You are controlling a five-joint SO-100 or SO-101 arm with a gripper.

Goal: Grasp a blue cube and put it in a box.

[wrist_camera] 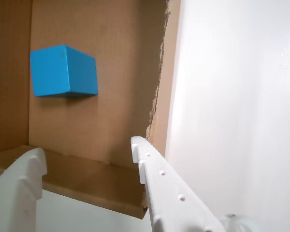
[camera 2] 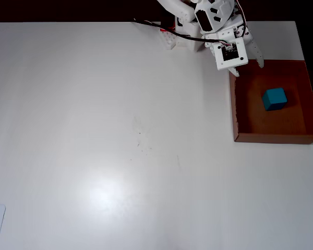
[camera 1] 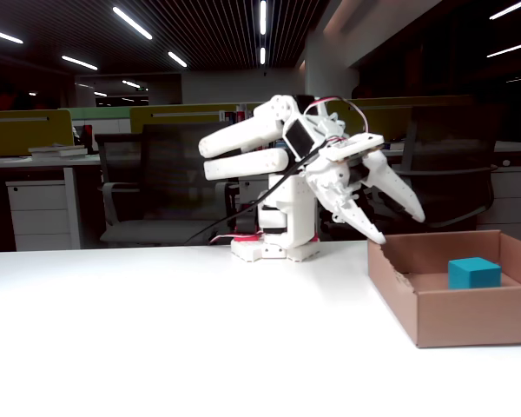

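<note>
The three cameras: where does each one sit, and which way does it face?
Wrist view: rides on the arm, looks down into the box at the cube; both open fingers of the gripper show.
Fixed view: at table height, faces the arm side-on; whole arm, gripper above the box rim.
Overhead view: looks straight down at the table; arm at top edge.
All three share the cube lying in the box.

One blue cube (camera 2: 275, 99), one box (camera 2: 240, 139), one robot arm (camera 1: 269, 156), one white table (camera 2: 94, 130)
</note>
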